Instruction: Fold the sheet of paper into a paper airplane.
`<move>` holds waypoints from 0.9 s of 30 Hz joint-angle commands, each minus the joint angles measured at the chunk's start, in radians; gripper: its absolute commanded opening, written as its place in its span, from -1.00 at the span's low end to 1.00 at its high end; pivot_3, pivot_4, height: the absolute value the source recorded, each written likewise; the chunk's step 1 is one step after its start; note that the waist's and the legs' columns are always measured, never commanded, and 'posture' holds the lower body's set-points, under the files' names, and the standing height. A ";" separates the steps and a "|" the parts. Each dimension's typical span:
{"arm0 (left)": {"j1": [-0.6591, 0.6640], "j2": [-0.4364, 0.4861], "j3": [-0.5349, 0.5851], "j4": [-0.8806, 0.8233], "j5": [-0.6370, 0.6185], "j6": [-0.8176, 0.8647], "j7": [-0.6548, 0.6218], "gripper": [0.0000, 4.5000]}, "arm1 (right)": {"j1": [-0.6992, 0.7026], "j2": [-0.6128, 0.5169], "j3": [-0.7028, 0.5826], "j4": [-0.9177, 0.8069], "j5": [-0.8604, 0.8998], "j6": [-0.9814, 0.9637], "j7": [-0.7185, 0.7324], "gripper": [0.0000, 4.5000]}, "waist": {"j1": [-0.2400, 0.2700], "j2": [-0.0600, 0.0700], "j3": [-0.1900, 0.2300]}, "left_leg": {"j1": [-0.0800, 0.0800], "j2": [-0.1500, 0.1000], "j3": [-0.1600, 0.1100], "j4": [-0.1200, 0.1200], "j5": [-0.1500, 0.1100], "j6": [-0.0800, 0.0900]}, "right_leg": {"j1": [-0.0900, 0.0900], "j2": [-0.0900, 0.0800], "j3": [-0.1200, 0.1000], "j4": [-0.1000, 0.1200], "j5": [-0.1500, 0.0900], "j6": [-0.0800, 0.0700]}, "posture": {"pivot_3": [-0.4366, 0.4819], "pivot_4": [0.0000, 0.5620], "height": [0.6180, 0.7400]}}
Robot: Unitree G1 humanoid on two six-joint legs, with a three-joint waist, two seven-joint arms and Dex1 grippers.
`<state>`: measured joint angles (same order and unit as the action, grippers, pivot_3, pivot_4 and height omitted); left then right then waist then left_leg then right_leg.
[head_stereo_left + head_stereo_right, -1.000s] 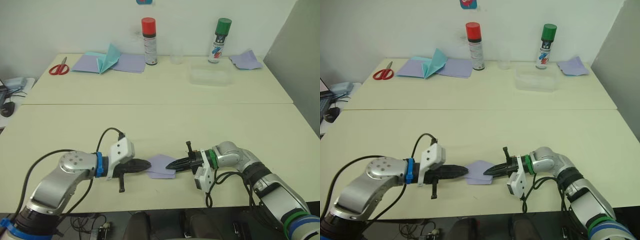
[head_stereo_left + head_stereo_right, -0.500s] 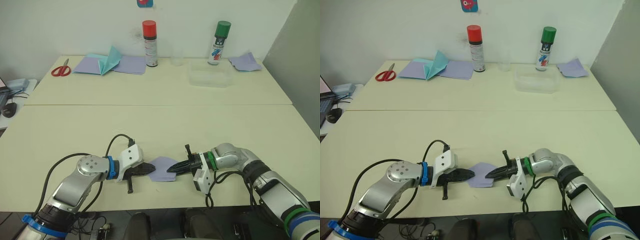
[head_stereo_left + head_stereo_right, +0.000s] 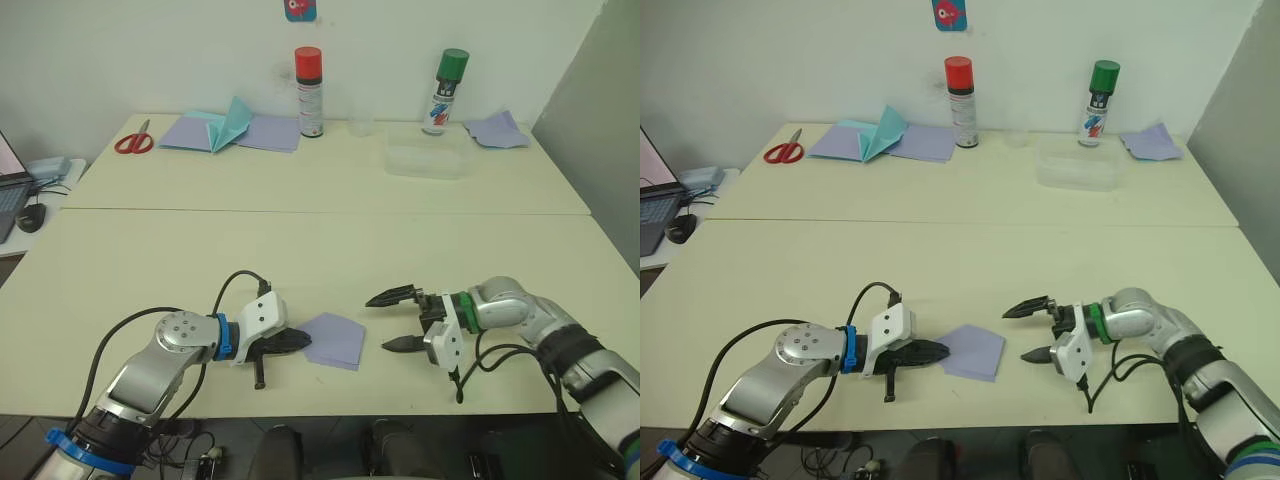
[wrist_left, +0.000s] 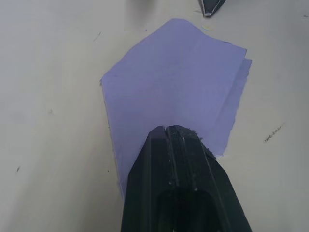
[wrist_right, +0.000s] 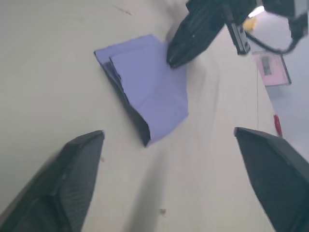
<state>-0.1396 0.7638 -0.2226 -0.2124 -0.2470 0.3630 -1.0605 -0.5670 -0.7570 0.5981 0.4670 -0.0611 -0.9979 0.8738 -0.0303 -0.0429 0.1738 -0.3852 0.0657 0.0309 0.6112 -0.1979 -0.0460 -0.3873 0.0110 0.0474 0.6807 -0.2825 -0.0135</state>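
While the left end effector [image 3: 296, 341], fingers closed together, pins the folded sheet of paper [image 3: 335, 339] flat against the surface [image 3: 320, 250], seemingly to steady it; the right end effector [image 3: 397, 320] waits wide open and empty just right of it.

My left gripper [image 4: 176, 133] covers the near edge of the folded lilac-purple sheet of paper [image 4: 174, 82], so I can't tell whether my closed fingers pinch it or merely press on it. My right gripper's finger bases run off the frame's edges in my right wrist view.
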 commanded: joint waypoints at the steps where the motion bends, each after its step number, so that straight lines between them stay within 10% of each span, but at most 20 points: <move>1: 0.037 0.037 0.007 0.024 0.018 0.026 -0.010 -1.00 | 0.102 -0.058 -0.074 -0.274 0.285 0.504 0.095 0.98 | 0.000 0.000 0.000 | 0.000 0.001 0.000 -0.001 0.000 0.000 | 0.000 0.000 0.000 0.000 0.000 0.000 | -0.05 -0.47 1.00; 6: 0.048 0.030 0.011 0.024 0.018 0.024 -0.002 -1.00 | 0.198 -0.077 -0.234 -0.605 0.770 1.332 -0.059 0.90 | -0.006 0.002 0.000 | 0.002 0.003 -0.001 -0.002 0.000 0.000 | -0.001 0.000 0.000 0.001 0.000 0.000 | -0.05 -0.47 1.00; 11: 0.049 0.026 0.008 0.018 0.016 0.024 -0.002 -1.00 | 0.217 -0.028 -0.377 -0.711 1.133 1.837 -0.268 0.24 | -0.003 0.002 0.000 | 0.002 0.003 -0.002 -0.001 0.000 0.000 | -0.001 0.000 0.000 0.000 -0.001 -0.002 | -0.05 -0.47 1.00; 13: 0.048 0.026 0.007 0.015 0.015 0.026 -0.003 -1.00 | 0.215 0.010 -0.427 -0.724 1.232 1.956 -0.365 -0.06 | -0.003 0.002 0.000 | 0.001 0.002 -0.002 -0.001 0.000 0.000 | -0.001 0.000 0.001 -0.001 -0.003 -0.005 | -0.05 -0.47 1.00; 27: 0.064 0.030 0.008 -0.006 0.007 0.038 -0.007 -1.00 | 0.193 0.187 -0.551 -0.574 1.612 2.304 -0.860 -0.06 | -0.003 0.003 -0.001 | -0.017 -0.001 0.000 -0.001 0.000 0.000 | -0.017 0.002 0.000 -0.002 0.001 0.004 | -0.05 -0.47 1.00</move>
<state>-0.1055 0.7825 -0.1879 -0.2398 -0.2648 0.3678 -1.0675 -0.3557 -0.5760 0.0810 -0.1080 1.4924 1.2946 0.0512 -0.0335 -0.0404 0.1732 -0.4024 0.0645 0.0311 0.6098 -0.1981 -0.0460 -0.4040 0.0127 0.0477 0.6790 -0.2818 -0.0097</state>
